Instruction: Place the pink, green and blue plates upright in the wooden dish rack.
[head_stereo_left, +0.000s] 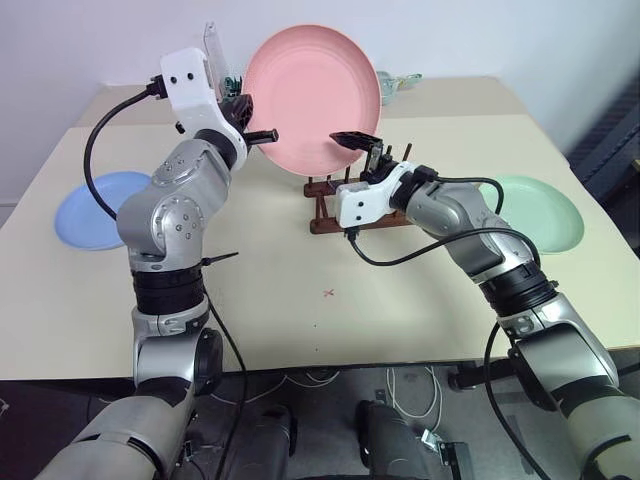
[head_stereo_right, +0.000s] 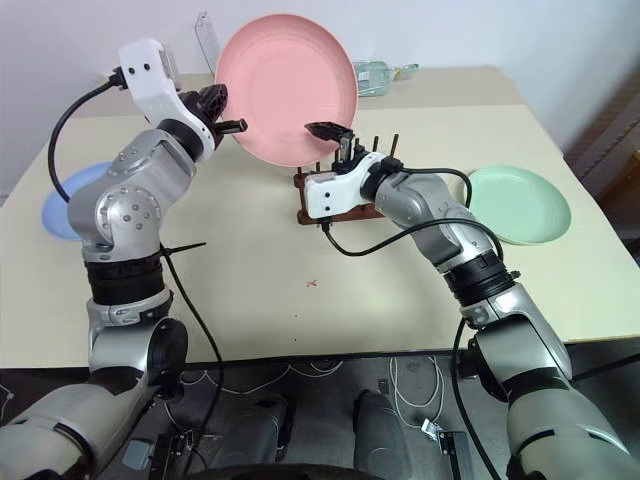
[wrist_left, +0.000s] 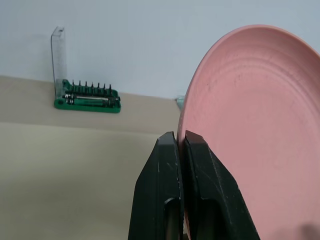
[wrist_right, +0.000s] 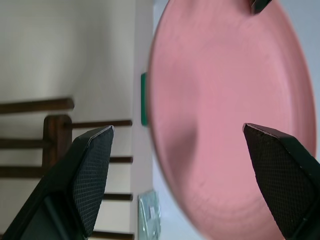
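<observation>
Overhead, three plates: pink plate (head_stereo_left: 312, 98) pinched upright by the left gripper (head_stereo_left: 258, 120), blue plate (head_stereo_left: 100, 209) at nine o'clock, green plate (head_stereo_left: 540, 212) at three; one rack (head_stereo_left: 335, 205). Right gripper (wrist_right: 180, 165) gapes wide, its wrist view showing pegs.

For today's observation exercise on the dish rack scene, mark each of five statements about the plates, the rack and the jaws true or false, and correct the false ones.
1. The left gripper has its jaws shut on the rim of the pink plate. True.
2. The pink plate lies flat on the table. False: it is held on edge in the air above the wooden dish rack.
3. The right gripper has its jaws open, one on each side of the pink plate. True.
4. The green plate stands in the rack. False: it lies flat on the table.
5. The blue plate is stacked on the green one. False: they lie at opposite sides of the table.
</observation>
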